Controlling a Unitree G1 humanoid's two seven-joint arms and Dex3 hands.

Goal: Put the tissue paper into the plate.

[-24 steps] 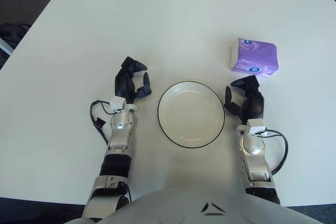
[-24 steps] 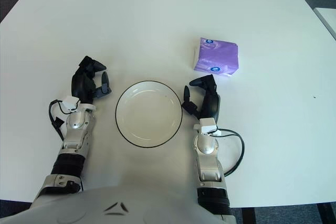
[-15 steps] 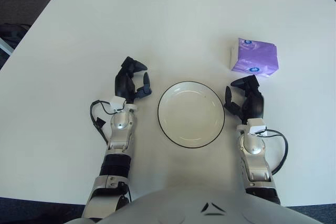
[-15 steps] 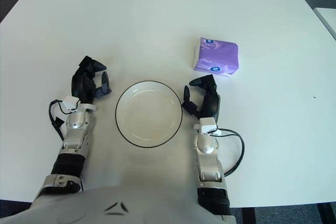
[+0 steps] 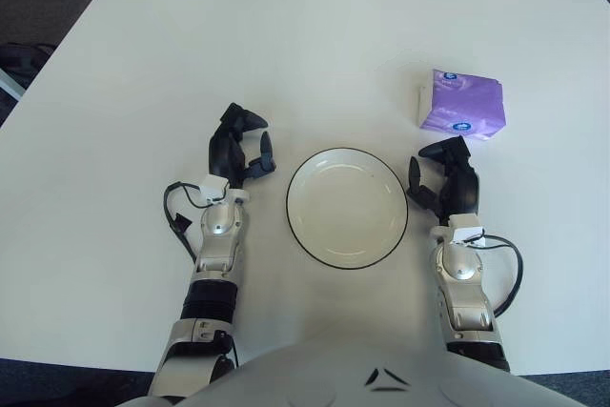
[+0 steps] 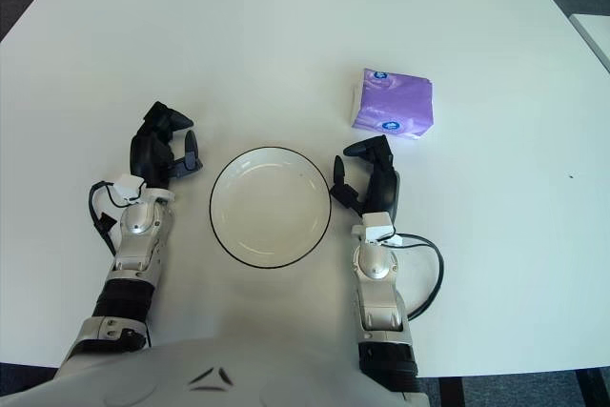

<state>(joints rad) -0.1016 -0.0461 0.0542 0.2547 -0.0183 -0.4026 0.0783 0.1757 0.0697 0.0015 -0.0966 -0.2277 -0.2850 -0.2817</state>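
A purple pack of tissue paper (image 5: 460,105) lies on the white table, to the back right of the plate. A white plate with a dark rim (image 5: 347,207) sits empty in the middle, near me. My right hand (image 5: 444,181) rests on the table just right of the plate and a short way in front of the tissue pack, fingers relaxed and holding nothing. My left hand (image 5: 240,149) rests left of the plate, fingers relaxed and empty.
The white table (image 5: 191,64) spreads wide to the back and left. Its edges meet dark floor at the top and at the left. Black cables loop beside both wrists (image 5: 505,274).
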